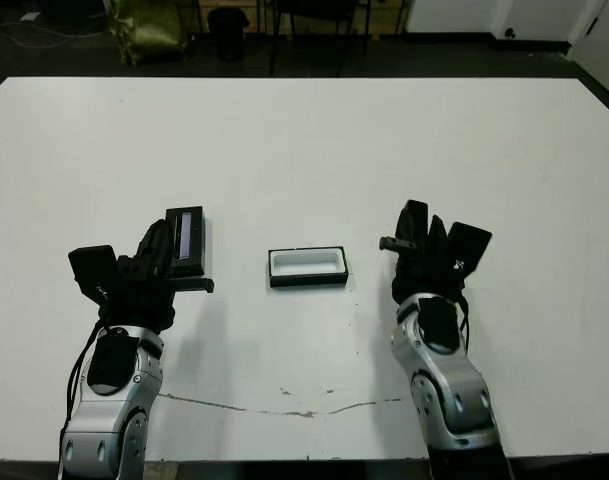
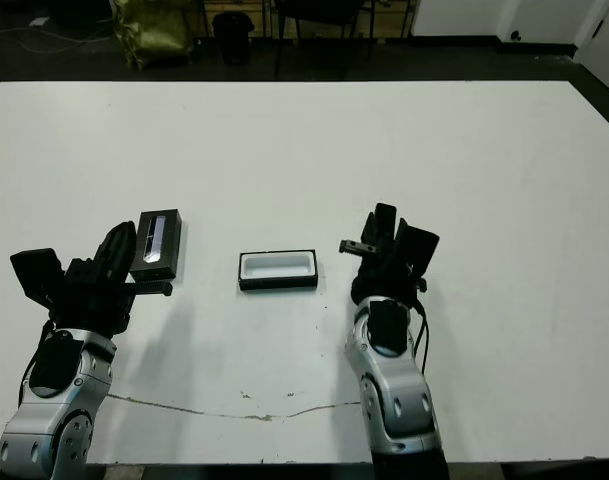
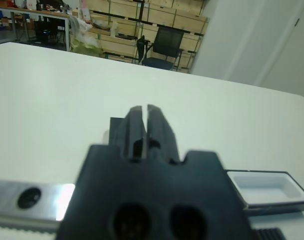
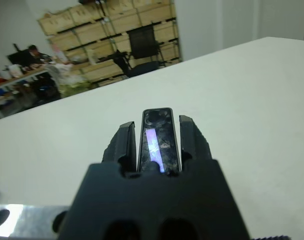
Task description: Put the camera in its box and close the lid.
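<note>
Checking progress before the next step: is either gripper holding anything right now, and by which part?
Right gripper clamps the camera by its long sides. Left gripper is shut on nothing.

the open white-lined box (image 1: 307,267) lies mid-table, the strip-topped lid (image 1: 187,240) left of it, the camera (image 4: 157,140) clamped flat.

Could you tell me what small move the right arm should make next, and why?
Probably carry the camera towards the robot's left, over the box. The right end effector is shut on the camera, the box sits open with its white lining bare, and the lid lies apart by the left end effector.
</note>
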Robot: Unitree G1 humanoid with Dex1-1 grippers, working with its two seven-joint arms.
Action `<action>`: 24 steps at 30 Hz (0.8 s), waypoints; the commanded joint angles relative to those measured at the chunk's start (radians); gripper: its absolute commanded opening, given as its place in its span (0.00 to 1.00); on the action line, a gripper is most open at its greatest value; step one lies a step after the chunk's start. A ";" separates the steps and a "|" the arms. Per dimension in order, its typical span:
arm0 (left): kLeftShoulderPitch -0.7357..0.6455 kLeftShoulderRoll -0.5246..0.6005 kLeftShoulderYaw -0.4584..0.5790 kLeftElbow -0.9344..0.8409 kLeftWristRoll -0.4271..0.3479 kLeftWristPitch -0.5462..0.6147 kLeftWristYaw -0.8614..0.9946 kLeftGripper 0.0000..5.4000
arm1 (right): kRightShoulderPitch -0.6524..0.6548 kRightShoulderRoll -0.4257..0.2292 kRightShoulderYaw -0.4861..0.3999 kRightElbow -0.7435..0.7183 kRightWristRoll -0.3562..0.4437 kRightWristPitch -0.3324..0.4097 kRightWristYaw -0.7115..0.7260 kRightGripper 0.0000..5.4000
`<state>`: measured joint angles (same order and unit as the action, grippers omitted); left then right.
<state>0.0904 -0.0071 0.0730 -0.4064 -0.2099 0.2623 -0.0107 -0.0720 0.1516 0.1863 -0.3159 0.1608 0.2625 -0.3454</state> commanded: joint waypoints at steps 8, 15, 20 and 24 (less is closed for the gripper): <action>0.025 0.003 -0.001 0.024 0.013 -0.013 -0.001 0.00 | 0.046 -0.064 -0.021 -0.181 0.113 0.109 0.212 0.15; 0.027 -0.002 0.000 0.016 0.013 -0.002 0.010 0.00 | -0.029 -0.217 -0.140 -0.163 0.264 0.126 0.482 0.15; 0.029 -0.004 0.001 0.014 0.004 0.003 0.008 0.00 | -0.094 -0.311 -0.175 -0.133 0.297 0.199 0.574 0.15; 0.030 -0.009 0.001 0.017 0.004 -0.004 0.010 0.00 | -0.153 -0.376 -0.198 -0.110 0.323 0.276 0.622 0.15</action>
<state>0.1051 -0.0143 0.0716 -0.4009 -0.2057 0.2454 -0.0067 -0.2022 -0.1965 -0.0007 -0.4472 0.4777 0.5085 0.2583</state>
